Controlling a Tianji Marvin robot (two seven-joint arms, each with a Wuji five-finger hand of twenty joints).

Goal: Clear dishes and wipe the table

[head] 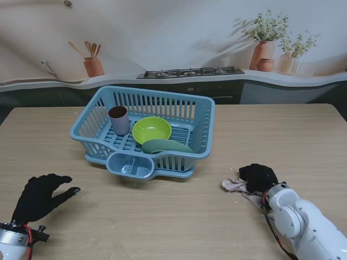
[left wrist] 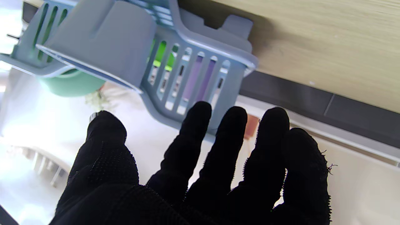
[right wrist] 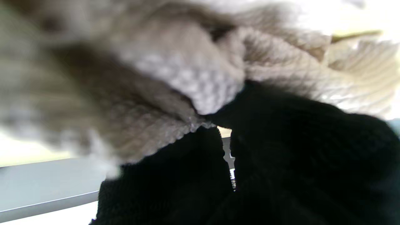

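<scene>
the dishes are already in the blue drying rack [head: 196, 142] at the middle of the table [head: 162, 216]: a mauve cup [head: 119, 119] stands at its left side, a lime bowl [head: 152, 130] sits beside it, and a green dish [head: 166, 146] leans against the near wall. judged from this, the clearing step is done and wiping is the step in hand.

the right hand [head: 259, 178] presses down on a beige cloth [head: 234, 185], fingers curled into it; the right wrist view shows the fabric bunched against the fingers [right wrist: 281, 131], so the cloth is grasped. the left hand [head: 39, 196] is released — fingers spread, holding nothing, hovering over bare table at the near left.

risks from here:
- the cloth is crumpled, not flat. a stroke may drag a small wad and leave most of the surface untouched, or the cloth may slip from the fingers.
- a sweep to the left runs toward the rack and its small cutlery cup [head: 132, 166]. contact could push the rack or tip the leaning dish.

open room: bare table lies to the right of the rack and all along the near strip between the two hands. the right edge of the table is well apart from the cloth; the near edge is not in view, so the margin there cannot be judged.
</scene>
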